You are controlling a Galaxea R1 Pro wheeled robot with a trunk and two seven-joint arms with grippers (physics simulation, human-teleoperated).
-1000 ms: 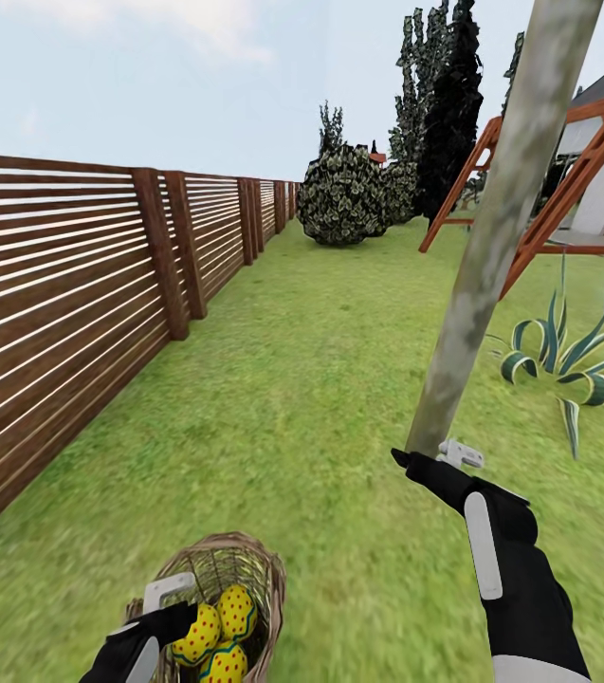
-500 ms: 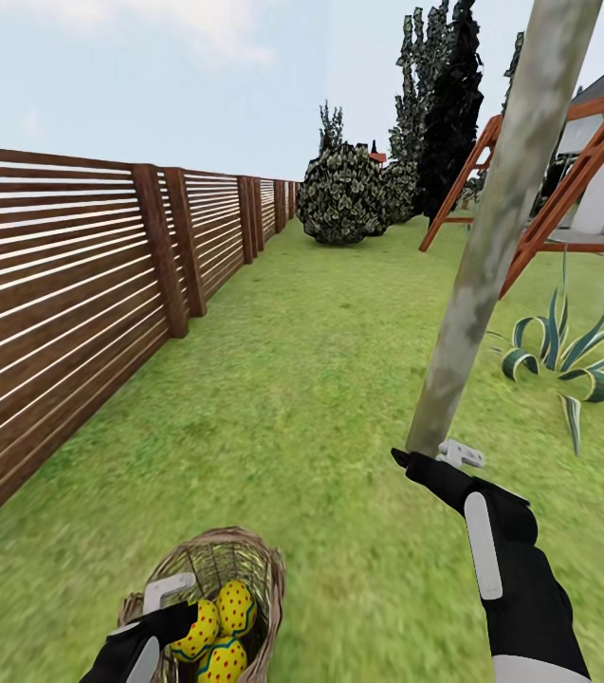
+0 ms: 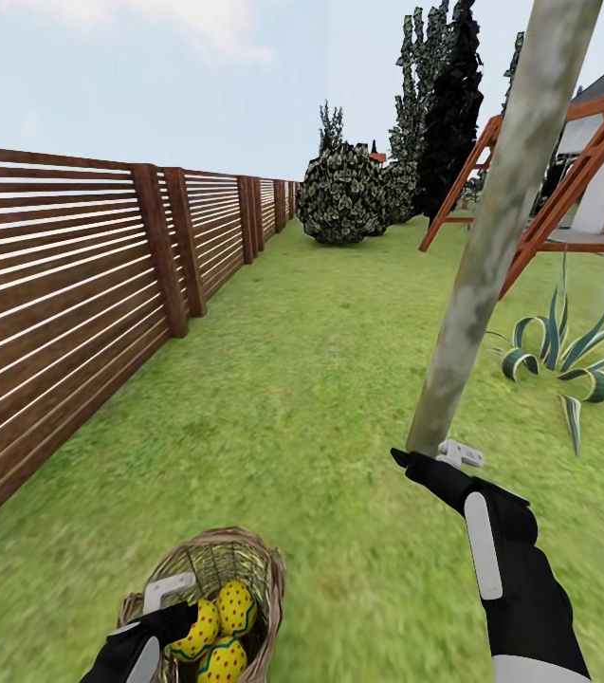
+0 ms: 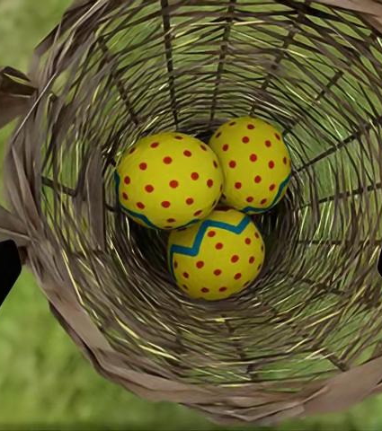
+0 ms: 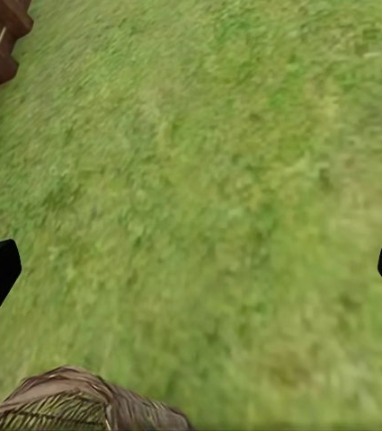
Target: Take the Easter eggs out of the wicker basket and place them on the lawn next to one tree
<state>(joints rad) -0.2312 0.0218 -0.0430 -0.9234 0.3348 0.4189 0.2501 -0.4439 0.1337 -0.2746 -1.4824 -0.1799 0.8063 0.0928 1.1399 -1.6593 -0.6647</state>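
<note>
Wooden slat fence (image 3: 74, 285) runs along the left edge of the lawn (image 3: 302, 379). Wicker basket (image 3: 235, 560) sits on grass at bottom left w/ three Easter eggs (image 4: 204, 211) touching inside. Left gripper (image 4: 191, 269) hangs right over the basket mouth, fingers spread wide, holding nothing. Tree (image 3: 491, 237) trunk stands center-right; right gripper (image 3: 434, 460) near its base, fingers wide apart, empty. Striped agave plant (image 3: 558, 356) far right. No readable writing anywhere.
</note>
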